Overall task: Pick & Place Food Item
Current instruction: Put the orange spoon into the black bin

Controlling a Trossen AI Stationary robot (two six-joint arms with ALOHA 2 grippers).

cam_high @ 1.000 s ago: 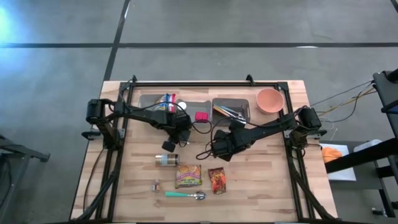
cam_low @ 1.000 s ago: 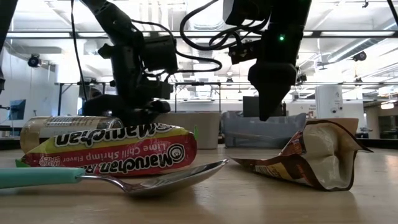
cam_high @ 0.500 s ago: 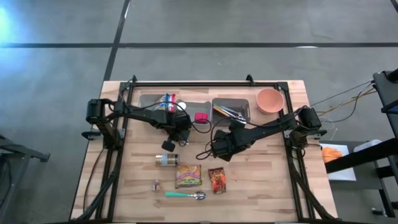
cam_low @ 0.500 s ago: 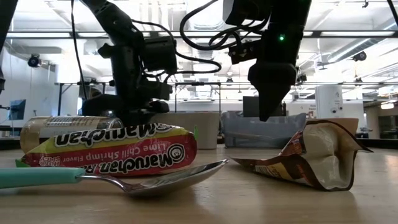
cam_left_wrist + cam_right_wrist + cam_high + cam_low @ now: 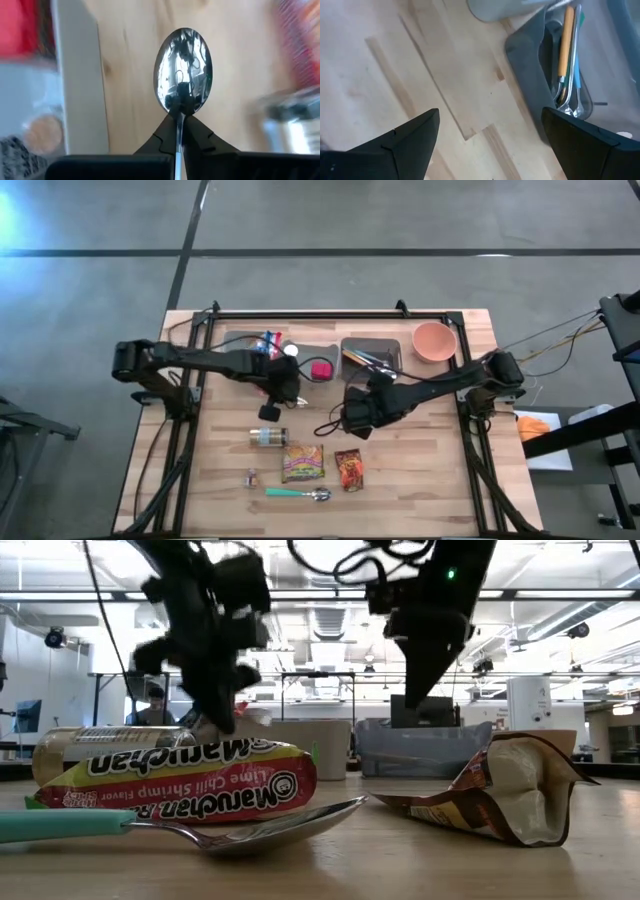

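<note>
Left pincer (image 5: 181,131) is clamped tight on a metal spoon (image 5: 183,70) — right pincer (image 5: 487,140) hangs spread wide, empty.

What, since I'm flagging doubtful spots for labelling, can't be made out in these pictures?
- Spoon handle: left wrist view, hidden between the fingers of the shut left gripper.
- Things at that view's sides: blurred, unreadable.
- Left arm: low view, blurred.
- Utensils in the tray: right wrist view, cut off by the edge.
- Small object: high view, too small to identify.
</note>
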